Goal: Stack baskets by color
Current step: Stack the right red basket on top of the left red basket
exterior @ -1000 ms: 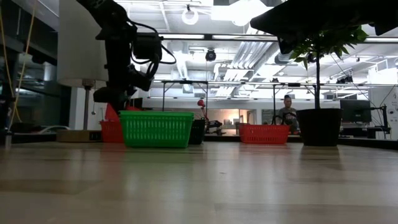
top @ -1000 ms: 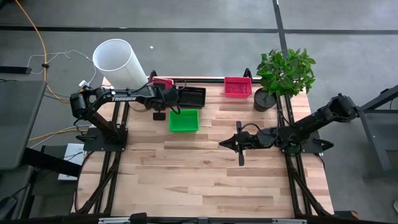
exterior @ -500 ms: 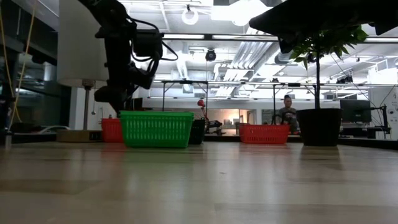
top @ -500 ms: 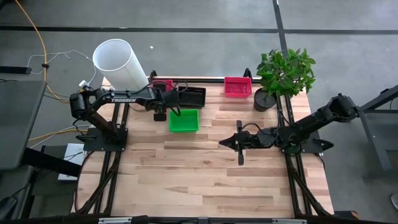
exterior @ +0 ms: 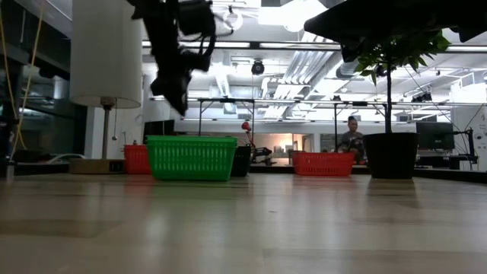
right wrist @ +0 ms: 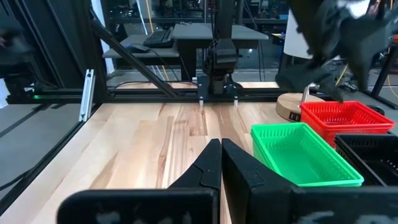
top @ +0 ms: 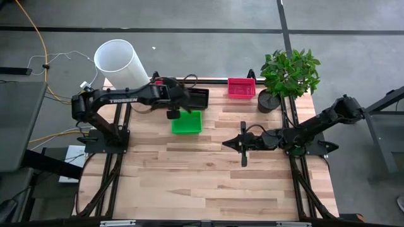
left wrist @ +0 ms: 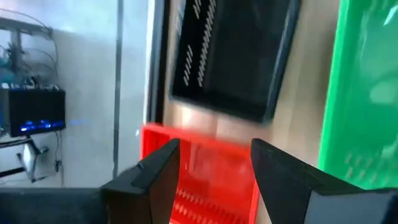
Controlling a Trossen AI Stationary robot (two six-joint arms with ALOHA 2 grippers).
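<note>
Because the red basket (left wrist: 205, 180) sits released on the table, I hold the left gripper (left wrist: 214, 171) spread empty above it; the right gripper (right wrist: 221, 163) rests closed mid-table.

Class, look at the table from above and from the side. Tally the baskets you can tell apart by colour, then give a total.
Green basket: 1
Red baskets: 2
Black basket: 1
Total: 4 told apart. Whether any of them has more baskets nested inside cannot be seen.
</note>
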